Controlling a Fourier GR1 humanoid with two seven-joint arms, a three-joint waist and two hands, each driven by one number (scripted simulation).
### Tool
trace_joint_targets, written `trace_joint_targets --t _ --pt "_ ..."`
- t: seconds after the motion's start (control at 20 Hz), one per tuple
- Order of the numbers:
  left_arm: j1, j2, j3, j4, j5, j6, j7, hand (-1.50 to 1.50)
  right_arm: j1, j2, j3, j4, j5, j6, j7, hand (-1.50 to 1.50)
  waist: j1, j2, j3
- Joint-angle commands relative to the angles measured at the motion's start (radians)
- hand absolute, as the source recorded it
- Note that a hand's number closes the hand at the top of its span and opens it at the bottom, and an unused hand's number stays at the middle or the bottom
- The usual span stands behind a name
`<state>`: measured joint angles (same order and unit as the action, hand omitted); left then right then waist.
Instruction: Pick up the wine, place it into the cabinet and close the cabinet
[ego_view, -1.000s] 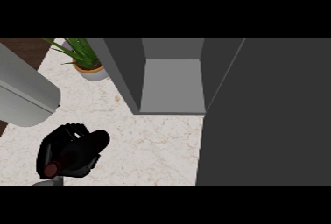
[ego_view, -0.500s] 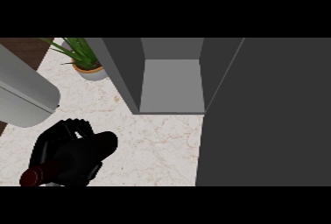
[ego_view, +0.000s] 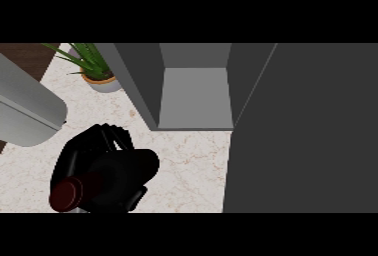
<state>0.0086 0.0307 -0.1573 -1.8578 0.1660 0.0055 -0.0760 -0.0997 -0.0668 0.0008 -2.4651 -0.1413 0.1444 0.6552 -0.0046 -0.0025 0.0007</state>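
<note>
Left hand (ego_view: 96, 172) is raised above the marble counter (ego_view: 188, 165), black fingers curled round the wine bottle (ego_view: 111, 185). Bottle is dark, glossy, rounded; its dark red round end (ego_view: 68, 194) shows at lower left, the rest mostly in view in front of the hand. Bottle lies tilted in the grip, in front of the cabinet and to the left of its opening, not inside. Cabinet (ego_view: 196, 95) is matte grey, boxy, flat floor panel visible, interior bare. Its door (ego_view: 303, 130) is open, a large flat dark grey slab filling the right side. Counter is pale cream stone with faint brown veining. Pale grey smooth cylinder shows at left. Potted plant (ego_view: 96, 72) at top left: thin green spiky leaves, round grey pot with orange rim. Right hand not visible
</note>
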Motion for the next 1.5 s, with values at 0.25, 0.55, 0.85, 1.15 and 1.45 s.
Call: trace_joint_targets --t 0.25,0.55,0.85,1.15,1.45 --pt "-0.182 -0.030 -0.187 -0.058 -0.032 0.250 0.175 1.50 0.066 -0.019 -0.056 -0.104 -0.166 0.039 0.022 -1.50 -0.008 0.000 0.000" --pt "-0.357 -0.031 -0.296 0.050 -0.045 0.463 0.189 1.50 0.036 0.003 -0.051 -0.025 -0.116 0.039 -0.034 -1.50 -0.006 0.002 0.000" --pt "-0.513 -0.031 -0.326 0.146 -0.089 0.603 0.233 1.50 0.075 0.008 -0.006 -0.095 -0.117 0.049 0.008 -1.50 -0.010 0.001 0.000" --pt "-0.561 -0.031 -0.333 0.297 -0.021 0.633 0.119 1.50 0.037 0.022 0.001 -0.100 -0.084 0.005 0.021 -1.50 -0.011 0.003 -0.001" --pt "-0.606 -0.031 -0.310 0.407 0.013 0.647 0.056 1.50 0.014 -0.006 -0.018 -0.077 -0.113 0.023 0.036 -1.50 -0.012 0.004 -0.001"
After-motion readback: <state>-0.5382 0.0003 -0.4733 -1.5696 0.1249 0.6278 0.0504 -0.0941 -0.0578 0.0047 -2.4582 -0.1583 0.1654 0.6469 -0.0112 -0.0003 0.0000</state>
